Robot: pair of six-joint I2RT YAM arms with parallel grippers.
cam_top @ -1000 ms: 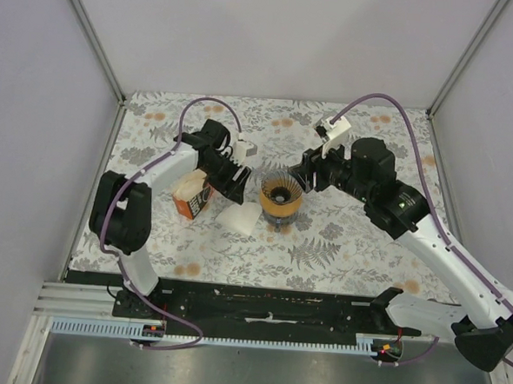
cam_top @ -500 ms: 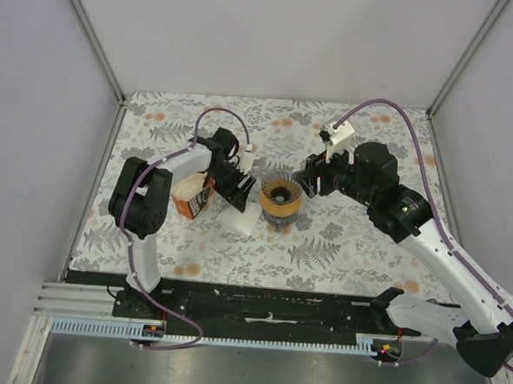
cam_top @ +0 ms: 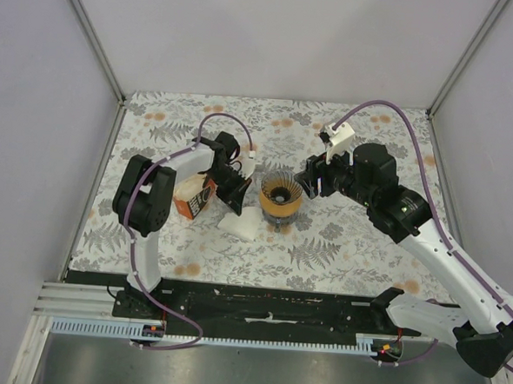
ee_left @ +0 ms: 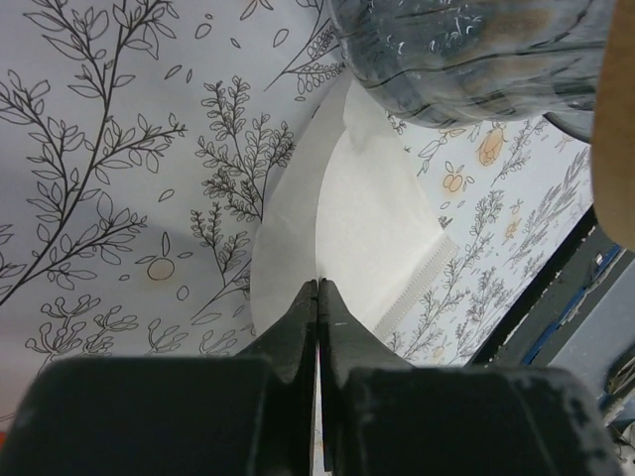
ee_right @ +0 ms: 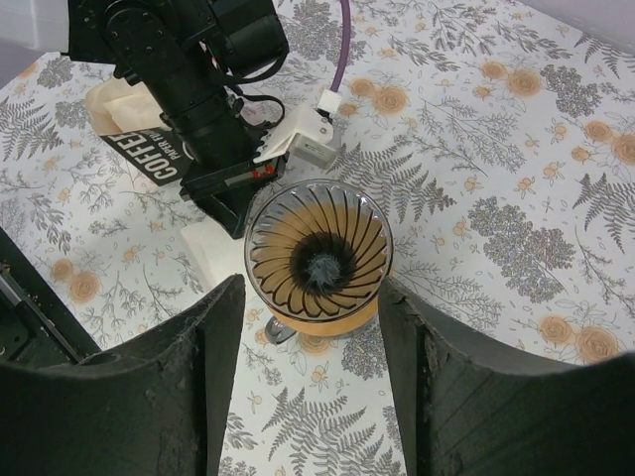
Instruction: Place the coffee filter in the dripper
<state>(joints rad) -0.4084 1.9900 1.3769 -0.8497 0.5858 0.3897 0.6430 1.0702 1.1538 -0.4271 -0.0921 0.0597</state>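
The coffee filter [cam_top: 241, 225] is a flat white paper piece lying on the floral cloth just left of the dripper [cam_top: 281, 194], a dark ribbed cone on an amber ring. My left gripper [cam_top: 231, 196] is down at the filter's far edge. In the left wrist view its jaws [ee_left: 318, 288] are shut on a raised fold of the filter [ee_left: 377, 218], with the dripper [ee_left: 466, 50] close behind. My right gripper [ee_right: 310, 288] hangs open over the dripper [ee_right: 317, 260], one finger on each side and not touching it. The filter [ee_right: 210, 253] shows beside the left gripper [ee_right: 226, 194].
An orange packet of filters [cam_top: 192, 198] lies left of the left gripper, also visible in the right wrist view as the packet [ee_right: 134, 157]. Grey walls close in the cloth-covered table [cam_top: 349, 250] at the back and both sides. The arm bases sit along the near edge.
The left gripper has dropped toward the filter and shut on its edge. The right gripper has stayed over the dripper, open slightly wider.
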